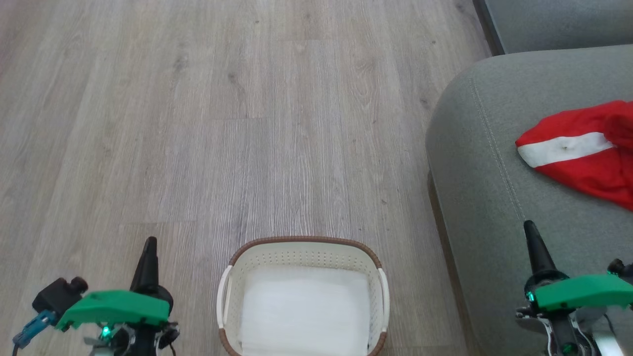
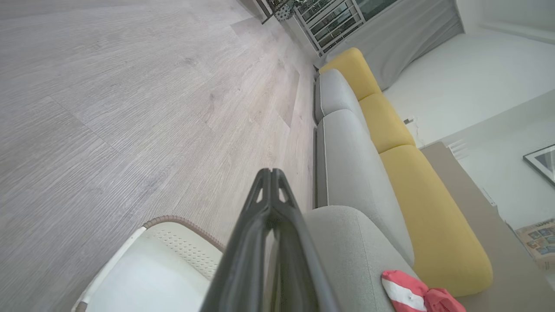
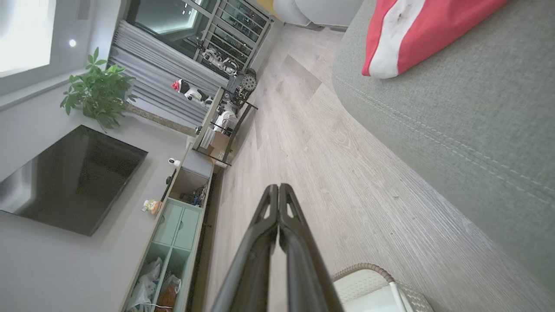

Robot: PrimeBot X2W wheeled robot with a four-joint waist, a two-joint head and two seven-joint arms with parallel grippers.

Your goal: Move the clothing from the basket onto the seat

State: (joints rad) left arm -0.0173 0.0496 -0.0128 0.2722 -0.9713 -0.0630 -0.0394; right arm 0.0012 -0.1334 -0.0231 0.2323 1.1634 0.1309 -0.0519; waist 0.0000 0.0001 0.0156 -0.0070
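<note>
Garment count: one heap of bright red sports fabric (image 1: 583, 148) with a broad white band, lying on the large grey upholstered seat cushion (image 1: 484, 198) at the right edge of the head view, right of the cushion's stitched seam and apart from it. Whether the heap is one piece or more cannot be told. Baskets: one, a small cream perforated plastic laundry basket (image 1: 302, 255) with brown rim and white handles, bottom centre of the frame, standing on the pale grey wood-grain floor (image 1: 247, 123) just left of the seat; its white bottom shows across the interior. Grippers: two. Left gripper (image 1: 150, 243) at lower left, its two dark fingers pressed together to a single point, holding nothing, seen against floor left of the basket. Right gripper (image 1: 529, 227) at lower right, fingers likewise closed tight and empty, tip seen against the seat, below the red heap and apart from it. Left wrist view: three grey seat cushions in a row, three yellow back cushions (image 2: 433, 216) beside them, red heap at bottom right on the nearest.
</note>
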